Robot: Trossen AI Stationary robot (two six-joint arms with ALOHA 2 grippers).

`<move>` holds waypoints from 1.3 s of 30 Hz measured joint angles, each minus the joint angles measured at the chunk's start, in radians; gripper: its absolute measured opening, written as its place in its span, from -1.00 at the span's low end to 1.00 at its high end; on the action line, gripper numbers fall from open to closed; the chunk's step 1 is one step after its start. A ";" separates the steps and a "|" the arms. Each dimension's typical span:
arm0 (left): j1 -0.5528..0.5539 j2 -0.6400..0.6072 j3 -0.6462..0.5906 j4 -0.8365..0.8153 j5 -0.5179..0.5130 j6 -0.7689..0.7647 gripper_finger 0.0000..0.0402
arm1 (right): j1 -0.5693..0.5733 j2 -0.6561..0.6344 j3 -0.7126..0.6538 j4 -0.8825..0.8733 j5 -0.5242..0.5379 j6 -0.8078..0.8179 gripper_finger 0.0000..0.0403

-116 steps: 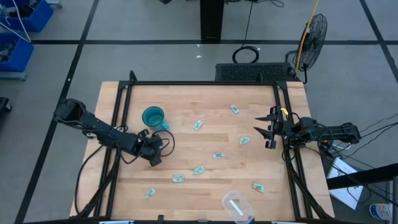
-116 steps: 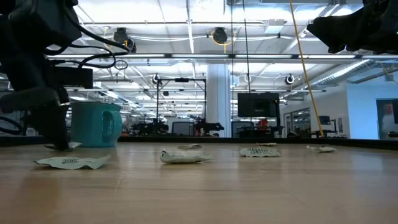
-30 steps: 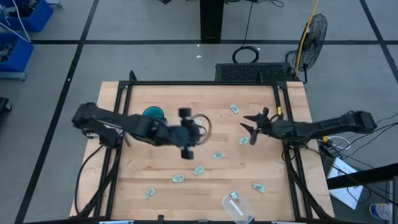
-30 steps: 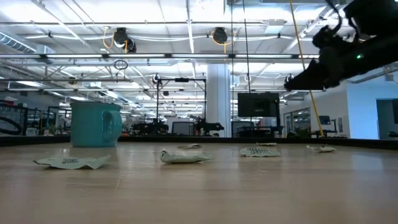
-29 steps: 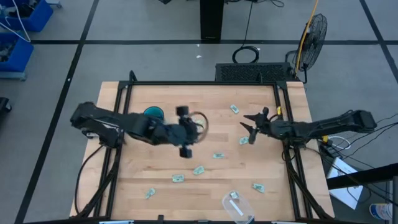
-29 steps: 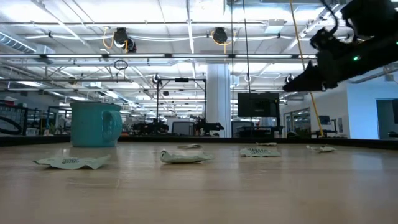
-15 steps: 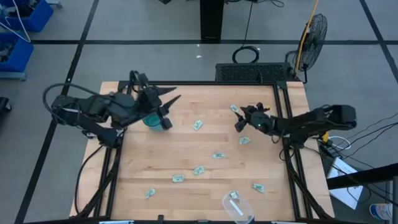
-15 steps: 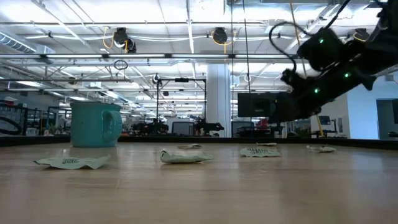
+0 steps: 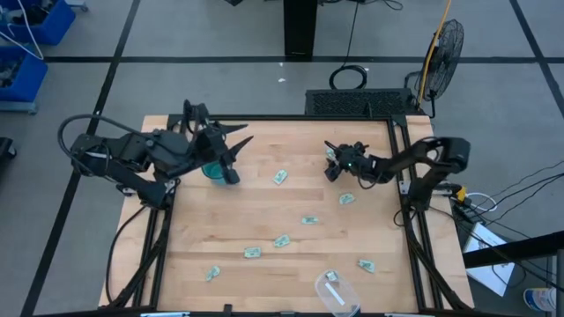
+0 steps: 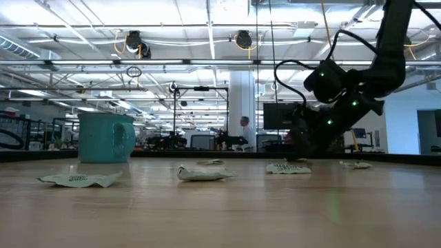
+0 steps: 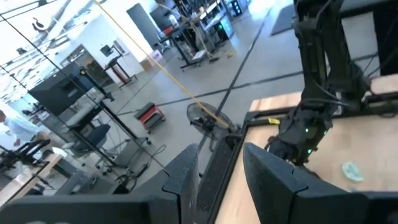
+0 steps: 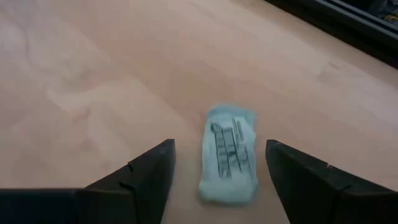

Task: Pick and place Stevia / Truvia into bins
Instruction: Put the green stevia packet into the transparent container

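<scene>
Several pale green sachets lie flat on the wooden table [image 9: 264, 211], among them one in the middle [image 9: 309, 220] and one near the front [image 9: 253, 253]. The teal mug [image 9: 212, 166] stands at the far left. Above it, my left gripper [image 9: 240, 139] is open, tipped up, with nothing between its fingers [image 11: 221, 152]. My right gripper [image 9: 332, 165] is open and low over the table's far right part. Its fingers stand on either side of one sachet [image 12: 229, 162] without touching it. The clear tub [image 9: 337, 295] stands at the near edge.
Black frame rails [image 9: 398, 176] run along the table's left, far and right sides. More sachets [image 9: 281, 177] lie beside the right gripper [image 9: 346, 199] and right of the mug. In the low view the mug [image 10: 105, 138] stands far left, sachets [image 10: 201, 173] in front.
My left gripper has swung from the table's left part toward the far edge, ending above the mug, and has tipped up. My right gripper has gone toward the table's left and far edge and down, until its fingers straddle a sachet.
</scene>
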 joint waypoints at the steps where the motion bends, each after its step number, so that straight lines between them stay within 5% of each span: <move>1: 0.000 0.000 0.000 -0.011 -0.001 0.000 -0.33 | -0.007 0.018 0.000 0.006 0.009 0.018 0.23; 12: 0.000 0.000 0.000 -0.143 -0.002 -0.019 -0.33 | -0.018 0.089 -0.071 0.020 -0.008 0.079 -0.02; 30: 0.000 0.000 0.000 -0.151 -0.003 -0.085 -0.33 | 0.023 0.046 -0.127 0.257 -0.023 0.006 -0.97; 36: 0.000 0.000 0.000 -0.151 -0.002 -0.095 -0.33 | 0.166 -0.204 -0.127 0.230 -0.195 -0.030 -0.92; 39: 0.000 0.000 0.000 -0.151 -0.002 -0.095 -0.33 | 0.265 -0.361 -0.124 0.197 -0.406 -0.163 -0.93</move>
